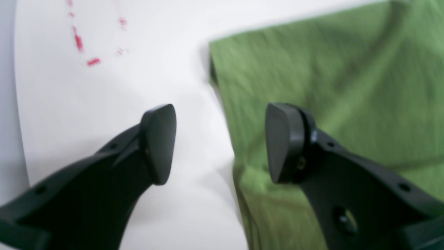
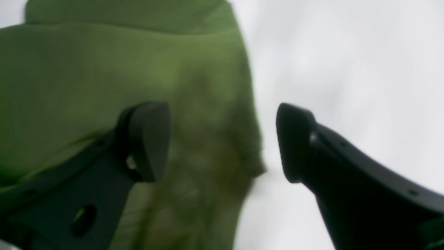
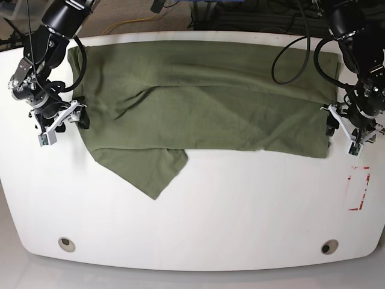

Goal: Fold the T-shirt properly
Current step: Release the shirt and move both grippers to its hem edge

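T-shirt [image 3: 204, 102] between both open tools

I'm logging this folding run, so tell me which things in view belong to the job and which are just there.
Part of the job:
- olive-green T-shirt, spread across the table, one sleeve hanging toward the front
- left pincer, open at the shirt's edge
- right pincer, open at the opposite edge

Just there:
- white table
- red dashed rectangle marking
- black cables
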You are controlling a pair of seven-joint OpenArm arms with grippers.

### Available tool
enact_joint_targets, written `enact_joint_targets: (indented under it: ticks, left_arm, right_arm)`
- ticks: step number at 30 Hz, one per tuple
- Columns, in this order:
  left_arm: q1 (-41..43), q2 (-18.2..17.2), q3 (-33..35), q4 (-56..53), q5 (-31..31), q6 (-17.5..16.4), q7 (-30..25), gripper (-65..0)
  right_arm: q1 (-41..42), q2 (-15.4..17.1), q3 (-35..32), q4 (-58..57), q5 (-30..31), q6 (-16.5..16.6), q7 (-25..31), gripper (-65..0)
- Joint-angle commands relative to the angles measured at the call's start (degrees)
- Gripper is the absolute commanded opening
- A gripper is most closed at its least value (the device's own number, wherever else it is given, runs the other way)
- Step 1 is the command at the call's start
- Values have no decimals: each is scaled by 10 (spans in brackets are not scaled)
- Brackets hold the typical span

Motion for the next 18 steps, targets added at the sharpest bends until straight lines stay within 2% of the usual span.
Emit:
enact_joint_targets:
  ticks: [1,4,10,12,18]
  left_arm:
    - [-39,-8,-1,-17,-6,1,-11,-274]
    - [-75,-7,10,-48,-6,1,-12,-274]
    - [-112,-7,21,-95,-6,1,-13,-274]
    - [-115,-7,21,-103,-6,1,-14,-274]
    - [-115,-8,21,-106,-6,1,-14,-274]
  right_arm:
    - [57,12,-17,-38,-37,-1,10,-212]
    - [109,12,-23,-90,-71,-1,23,-212]
    - [206,18,-38,-234,-135,-1,86,-212]
    - [237,29,-56,-295,-165,-1,121,-212]
    - [301,46,-68,-466,-206,-1,232,-212]
